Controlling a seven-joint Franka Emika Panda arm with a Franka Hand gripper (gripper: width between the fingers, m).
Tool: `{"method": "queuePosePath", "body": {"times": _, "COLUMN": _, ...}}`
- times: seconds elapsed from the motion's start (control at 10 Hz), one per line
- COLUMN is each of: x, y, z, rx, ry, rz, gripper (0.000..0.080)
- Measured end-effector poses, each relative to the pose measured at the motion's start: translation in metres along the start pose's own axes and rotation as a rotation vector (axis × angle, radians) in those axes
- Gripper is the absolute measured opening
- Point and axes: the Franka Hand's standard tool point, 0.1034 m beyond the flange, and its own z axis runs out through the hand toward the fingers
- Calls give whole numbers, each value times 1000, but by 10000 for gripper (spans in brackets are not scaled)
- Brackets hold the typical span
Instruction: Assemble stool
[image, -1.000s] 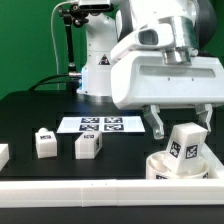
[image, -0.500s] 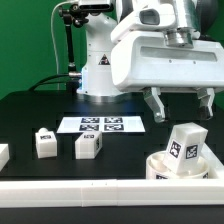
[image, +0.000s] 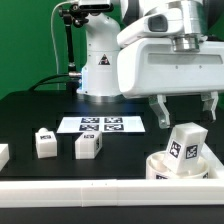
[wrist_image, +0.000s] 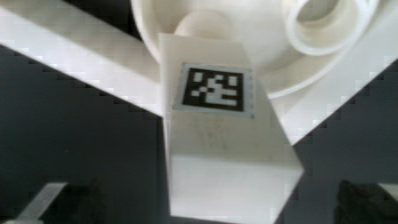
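The stool's round white seat (image: 172, 169) lies at the front of the exterior view's right. One tagged white leg (image: 186, 146) stands tilted in it. My gripper (image: 185, 108) hangs open above that leg, clear of it, with nothing held. In the wrist view the leg (wrist_image: 217, 120) runs up the middle with its tag facing me, the seat (wrist_image: 267, 30) lies beyond it, and my dark fingertips (wrist_image: 50, 202) stand wide on either side. Two loose legs (image: 44, 141) (image: 88, 144) rest on the black table on the exterior view's left.
The marker board (image: 103, 125) lies flat mid-table before the robot base (image: 98, 70). A long white rail (image: 90, 190) borders the front edge. Another white block (image: 3, 155) shows at the far left edge.
My gripper has risen and drifted toward the exterior view's right, away from the leg standing in the seat. The leg and seat stay put.
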Motion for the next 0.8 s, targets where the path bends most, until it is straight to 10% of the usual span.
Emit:
{"method": "queuePosePath", "body": {"times": 0.5, "x": -3, "y": -17, "z": -4, "rx": 110, "ry": -315, "rz": 23, "gripper": 649}}
{"method": "queuePosePath", "body": {"times": 0.8, "x": 1, "y": -6, "z": -1, "rx": 117, "ry": -339, "rz": -45, "gripper": 649}}
